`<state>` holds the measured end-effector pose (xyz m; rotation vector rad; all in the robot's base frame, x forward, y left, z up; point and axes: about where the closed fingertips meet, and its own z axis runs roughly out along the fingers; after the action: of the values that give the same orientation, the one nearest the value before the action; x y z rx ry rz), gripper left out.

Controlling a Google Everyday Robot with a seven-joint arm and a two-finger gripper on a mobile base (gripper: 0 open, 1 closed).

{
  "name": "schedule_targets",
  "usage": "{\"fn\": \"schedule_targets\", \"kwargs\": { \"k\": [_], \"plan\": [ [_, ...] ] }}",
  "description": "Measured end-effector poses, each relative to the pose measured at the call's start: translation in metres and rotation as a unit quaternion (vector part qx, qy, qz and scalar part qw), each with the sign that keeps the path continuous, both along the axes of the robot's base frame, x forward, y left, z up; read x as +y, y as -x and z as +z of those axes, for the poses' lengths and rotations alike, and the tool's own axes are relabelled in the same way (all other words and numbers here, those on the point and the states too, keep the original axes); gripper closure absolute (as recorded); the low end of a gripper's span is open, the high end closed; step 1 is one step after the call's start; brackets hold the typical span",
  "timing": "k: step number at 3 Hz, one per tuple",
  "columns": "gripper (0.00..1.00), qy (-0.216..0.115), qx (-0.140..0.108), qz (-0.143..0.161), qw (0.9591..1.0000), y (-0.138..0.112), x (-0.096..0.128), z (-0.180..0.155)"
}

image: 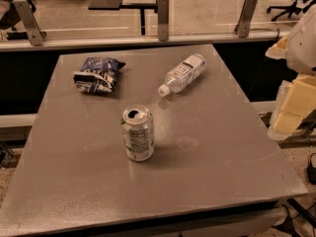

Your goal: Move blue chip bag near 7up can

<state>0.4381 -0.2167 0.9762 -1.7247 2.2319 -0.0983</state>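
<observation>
The blue chip bag (97, 74) lies crumpled at the far left of the grey table (222, 181). The 7up can (138, 133) stands upright near the middle of the table, pull-tab top showing, closer to me and to the right of the bag. A gap of roughly one can height lies between bag and can. My gripper (294, 102) is at the right edge of the view, off the table's right side and well away from both.
A clear plastic bottle (182, 73) with a white cap lies on its side at the far middle-right of the table, cap pointing towards the can. A rail with metal brackets (163, 18) runs behind the table's far edge.
</observation>
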Motion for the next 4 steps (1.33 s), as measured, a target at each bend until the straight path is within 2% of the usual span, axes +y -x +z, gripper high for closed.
{"fn": "schedule_targets", "kwargs": {
  "k": [1, 2, 3, 4],
  "plan": [
    [0.00, 0.000, 0.000, 0.000, 1.0000, 0.000, 0.000, 0.000],
    [0.00, -0.014, -0.010, 0.021, 0.9996, -0.010, 0.009, 0.004],
    [0.00, -0.031, -0.024, 0.047, 0.9981, -0.028, 0.020, 0.004],
    [0.00, -0.052, -0.042, 0.090, 0.9937, -0.067, 0.046, 0.002]
  ]
}}
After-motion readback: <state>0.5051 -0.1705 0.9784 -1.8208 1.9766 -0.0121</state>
